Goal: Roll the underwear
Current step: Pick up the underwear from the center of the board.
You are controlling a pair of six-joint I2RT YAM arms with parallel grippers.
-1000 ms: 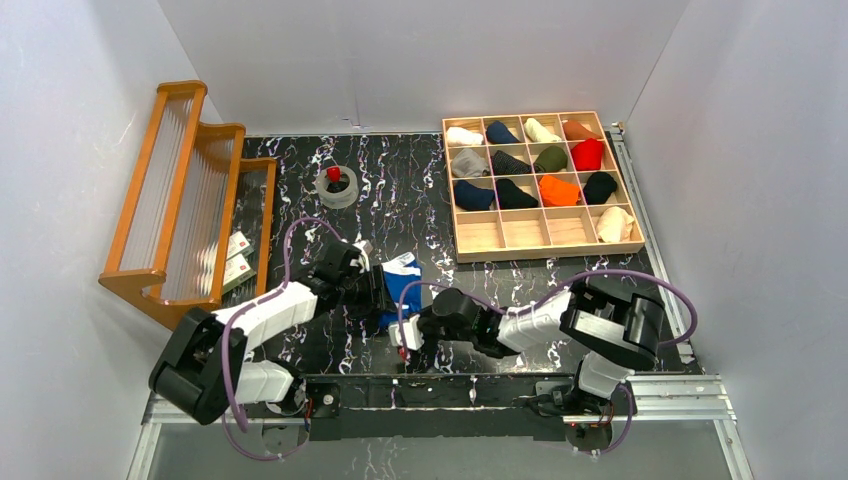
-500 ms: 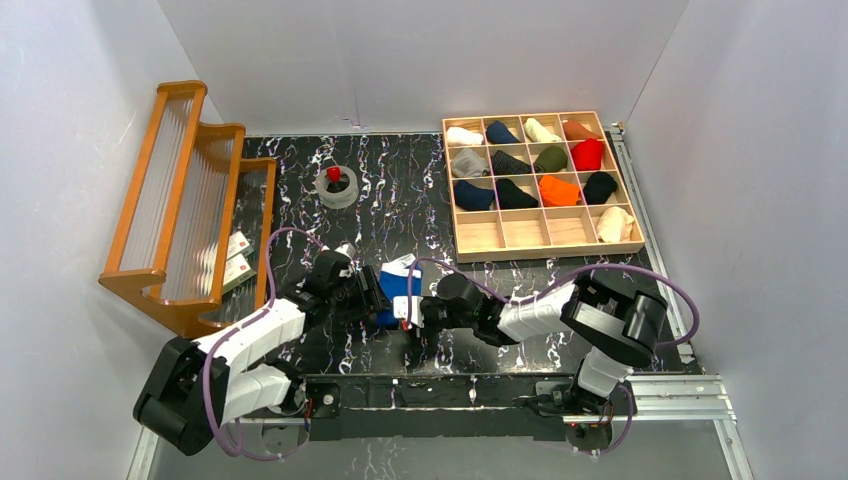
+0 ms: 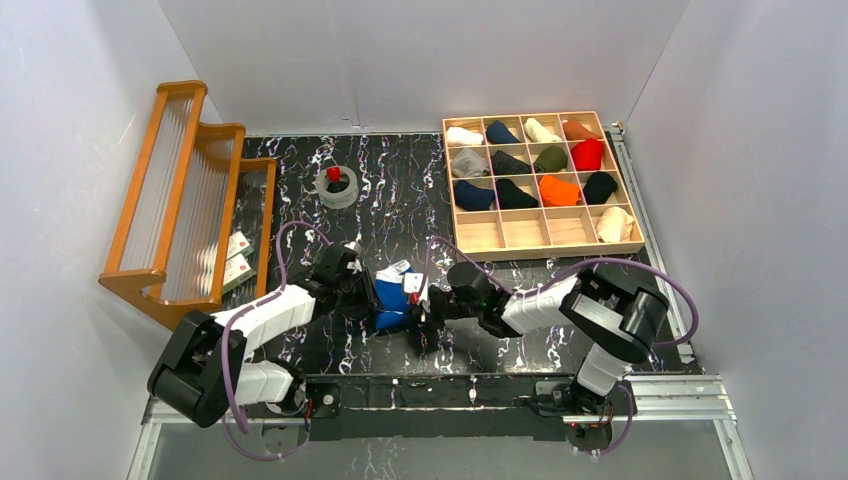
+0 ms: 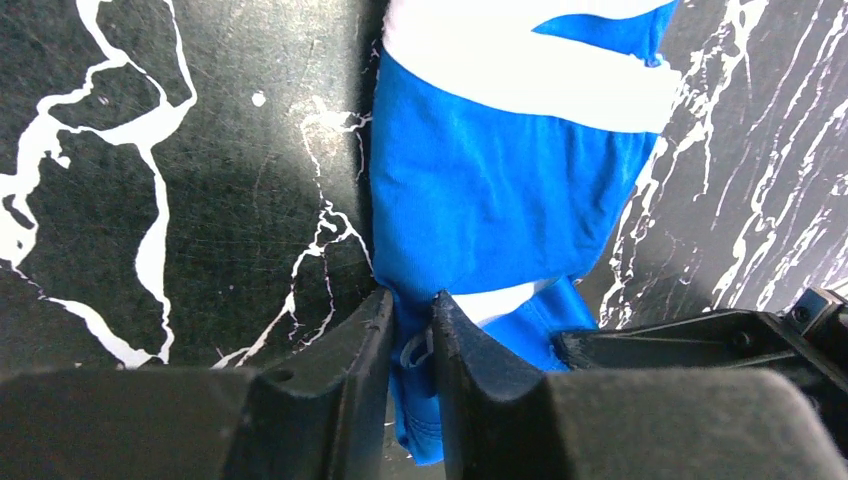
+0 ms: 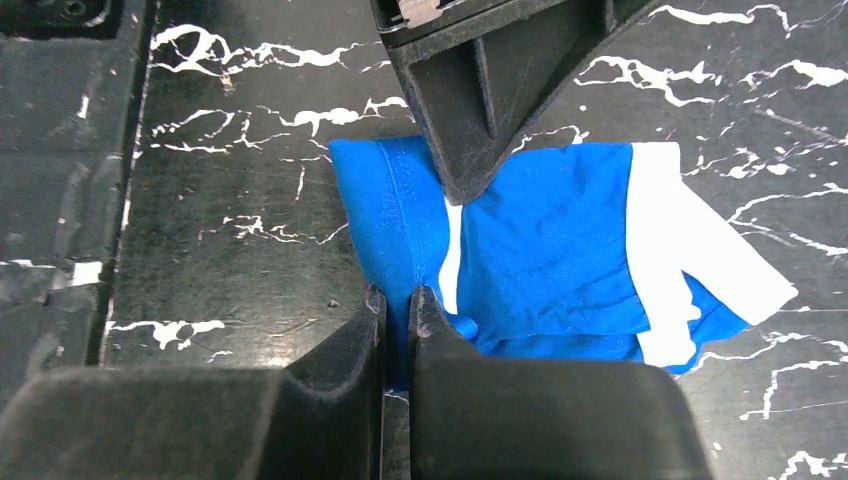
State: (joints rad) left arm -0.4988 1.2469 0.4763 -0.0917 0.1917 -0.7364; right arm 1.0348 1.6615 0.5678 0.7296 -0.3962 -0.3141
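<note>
The blue underwear (image 3: 392, 300) with white stripes lies bunched and partly folded on the black marbled table, between the two grippers. From the left, my left gripper (image 3: 371, 296) is shut on a fold of its blue fabric (image 4: 500, 190), which is pinched between the jaws (image 4: 410, 322). Opposite it, my right gripper (image 3: 424, 302) comes in from the right and is shut on a stitched blue hem (image 5: 398, 298). The rest of the underwear (image 5: 545, 245) spreads out beyond that hem. The left gripper's fingers (image 5: 470, 110) press on the cloth from the far side.
A wooden grid tray (image 3: 545, 232) at the back right holds several rolled garments; its front row is bare but for one at its right end. A wooden rack (image 3: 180, 200) stands along the left wall, with small cards (image 3: 237, 260) beside it. A tape roll (image 3: 337, 188) sits at the back.
My left gripper closed on the blue fabric. My right gripper rose a little, staying shut on the hem.
</note>
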